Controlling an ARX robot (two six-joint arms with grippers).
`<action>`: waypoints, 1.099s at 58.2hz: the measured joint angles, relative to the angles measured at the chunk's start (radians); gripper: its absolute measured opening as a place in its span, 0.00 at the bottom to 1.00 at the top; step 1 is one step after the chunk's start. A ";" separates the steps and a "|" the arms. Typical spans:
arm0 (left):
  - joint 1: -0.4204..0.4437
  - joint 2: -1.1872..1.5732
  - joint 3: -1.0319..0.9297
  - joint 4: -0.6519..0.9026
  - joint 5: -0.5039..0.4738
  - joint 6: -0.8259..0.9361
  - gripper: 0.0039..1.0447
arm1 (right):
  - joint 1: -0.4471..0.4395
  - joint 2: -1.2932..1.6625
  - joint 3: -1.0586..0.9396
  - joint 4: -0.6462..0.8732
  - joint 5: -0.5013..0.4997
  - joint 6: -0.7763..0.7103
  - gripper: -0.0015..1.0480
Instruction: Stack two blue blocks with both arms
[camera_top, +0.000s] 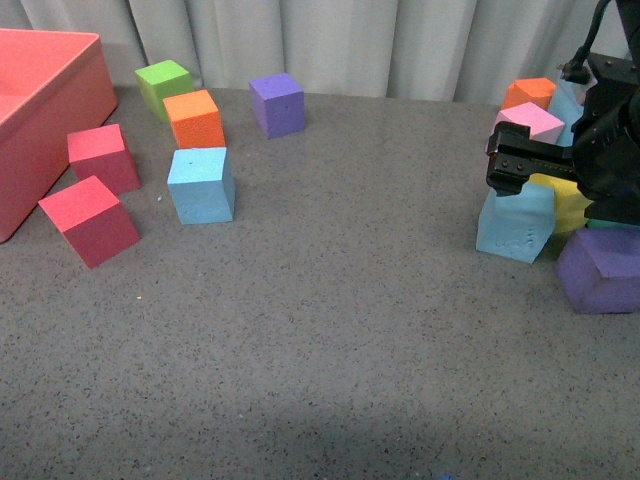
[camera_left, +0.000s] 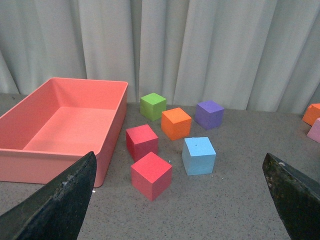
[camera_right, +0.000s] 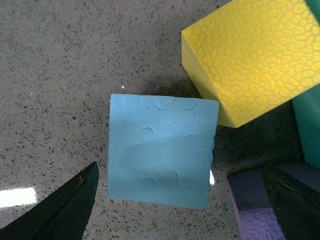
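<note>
The right gripper hangs open directly over the marked blue block. In the front view the block sits at the gripper's 6 o'clock, at about 3 o'clock on the table. From that view I cannot tell whether the gripper touches the block's top edge.

The right wrist view looks straight down on this block. It lies between the two black fingers, the jaws are spread wider than the block, and neither finger touches it. That view also shows a yellow block just beside one corner. In the front view a purple block stands at the blue block's 4 o'clock.

The plain blue block stands well apart, at about 10 o'clock on the table. An orange block is at its 12 o'clock and two red blocks are off toward its 9 o'clock.

Only the left wrist view shows the left gripper, which is open and holds nothing. The plain block lies ahead of it, with a pink bin off to one side.

The marked block's front face carries small raised marks low down, too small to read. Its top face shows raised wrinkled ridges, none readable as letters.
</note>
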 joint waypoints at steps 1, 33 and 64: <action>0.000 0.000 0.000 0.000 0.000 0.000 0.94 | 0.000 0.011 0.011 -0.007 0.000 -0.001 0.91; 0.000 0.000 0.000 0.000 0.000 0.000 0.94 | 0.026 0.174 0.208 -0.144 0.006 -0.010 0.49; 0.000 0.000 0.000 0.000 0.000 0.000 0.94 | 0.130 0.160 0.253 -0.133 -0.088 -0.015 0.44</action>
